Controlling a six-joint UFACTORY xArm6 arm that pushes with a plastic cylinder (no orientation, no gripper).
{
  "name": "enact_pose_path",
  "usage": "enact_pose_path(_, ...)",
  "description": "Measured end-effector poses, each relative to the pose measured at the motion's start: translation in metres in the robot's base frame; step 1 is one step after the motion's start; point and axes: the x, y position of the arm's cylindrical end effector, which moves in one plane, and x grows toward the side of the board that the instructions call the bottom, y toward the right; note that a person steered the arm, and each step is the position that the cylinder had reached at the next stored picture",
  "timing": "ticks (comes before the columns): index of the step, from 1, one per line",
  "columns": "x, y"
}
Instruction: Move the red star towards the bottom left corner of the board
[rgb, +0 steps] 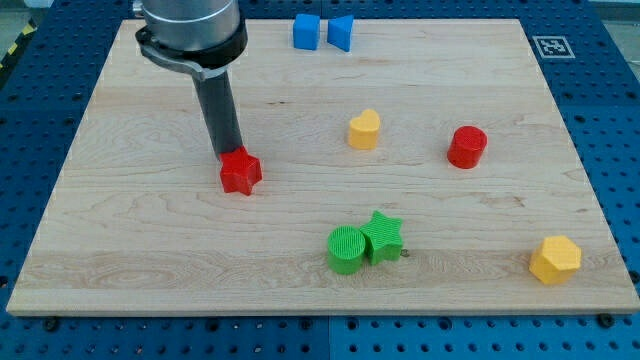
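Red star (240, 171) left of table (130, 220) centre — my tip (229, 154) touching its upper edge; no fingers on this rod. Yellow heart-like block (364, 129) to its right; green cylinder (346, 249) and green star (383, 237) touching, lower right.

a light wooden board (330, 270) with horizontal grain fills most of the view. it lies on a blue perforated surface (40, 90) with a regular grid of small holes, visible along the view's left, right and bottom edges. a black-and-white square marker (551, 46) sits at the board's top right corner. a yellow-and-black striped strip (14, 48) shows at the view's top left. lighting is even and diffuse.
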Motion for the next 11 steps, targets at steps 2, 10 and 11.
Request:
enact_pose_path(2, -0.013, 0.034)
enact_pose_path(10, 0.100, -0.025)
enact_pose_path(11, 0.119, -0.027)
